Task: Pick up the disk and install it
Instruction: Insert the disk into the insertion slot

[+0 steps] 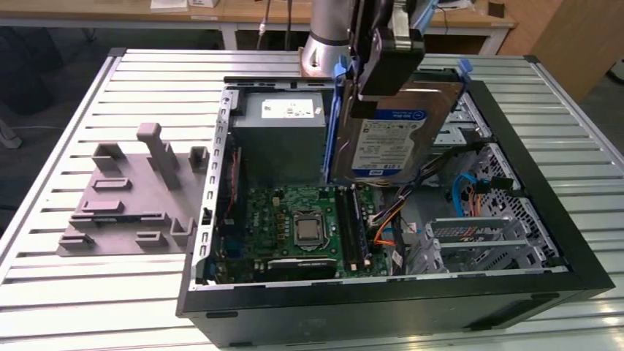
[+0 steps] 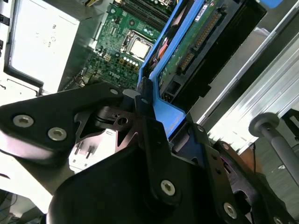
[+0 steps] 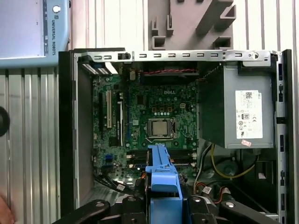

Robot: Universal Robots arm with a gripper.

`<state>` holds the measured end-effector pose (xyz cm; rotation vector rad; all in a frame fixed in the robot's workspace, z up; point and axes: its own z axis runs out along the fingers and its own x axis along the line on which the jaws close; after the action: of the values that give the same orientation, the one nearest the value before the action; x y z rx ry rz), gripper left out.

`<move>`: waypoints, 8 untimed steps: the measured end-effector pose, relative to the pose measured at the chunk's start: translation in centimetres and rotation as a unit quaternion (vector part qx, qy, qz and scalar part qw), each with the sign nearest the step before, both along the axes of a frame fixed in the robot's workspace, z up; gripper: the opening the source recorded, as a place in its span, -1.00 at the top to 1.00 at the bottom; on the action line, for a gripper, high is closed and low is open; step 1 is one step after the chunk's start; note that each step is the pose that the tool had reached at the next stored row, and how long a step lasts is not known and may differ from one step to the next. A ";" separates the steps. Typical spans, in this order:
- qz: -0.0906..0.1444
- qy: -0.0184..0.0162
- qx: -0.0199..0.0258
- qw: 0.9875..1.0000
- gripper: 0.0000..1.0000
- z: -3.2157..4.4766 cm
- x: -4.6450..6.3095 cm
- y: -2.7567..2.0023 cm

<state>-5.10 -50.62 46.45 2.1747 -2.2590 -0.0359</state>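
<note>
The disk (image 1: 390, 142), silver with a blue-and-white label and a blue carrier frame, hangs upright and slightly tilted above the open computer case (image 1: 390, 303). Its lower edge is over the motherboard's right side, near the drive bays. My gripper (image 1: 382, 88) is shut on the disk's upper end from above. In the second wrist view the black fingers (image 2: 145, 109) clamp the blue frame, and the disk's green circuit board (image 2: 196, 42) faces the camera. In the first wrist view the blue carrier edge (image 3: 161, 175) sticks out from my gripper (image 3: 162, 201) over the motherboard.
Inside the case are a grey power supply box (image 1: 283, 131), the green motherboard (image 1: 302, 227), orange and blue cables (image 1: 468, 194) and a metal drive cage (image 1: 487, 241). A grey fixture block (image 1: 131, 197) lies on the slatted table (image 1: 58, 292) at the exterior view's left.
</note>
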 end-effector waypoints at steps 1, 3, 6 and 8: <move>0.000 0.000 0.000 1.000 0.27 -0.01 0.1 -0.06; 0.000 0.000 0.000 1.000 0.27 -0.03 0.4 -0.16; 0.000 0.000 0.000 1.000 0.27 -0.05 0.7 -0.44; 0.000 0.000 -0.001 1.000 0.27 -0.07 0.7 -0.73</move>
<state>-4.35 -51.35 46.38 2.1740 -2.2584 -0.0344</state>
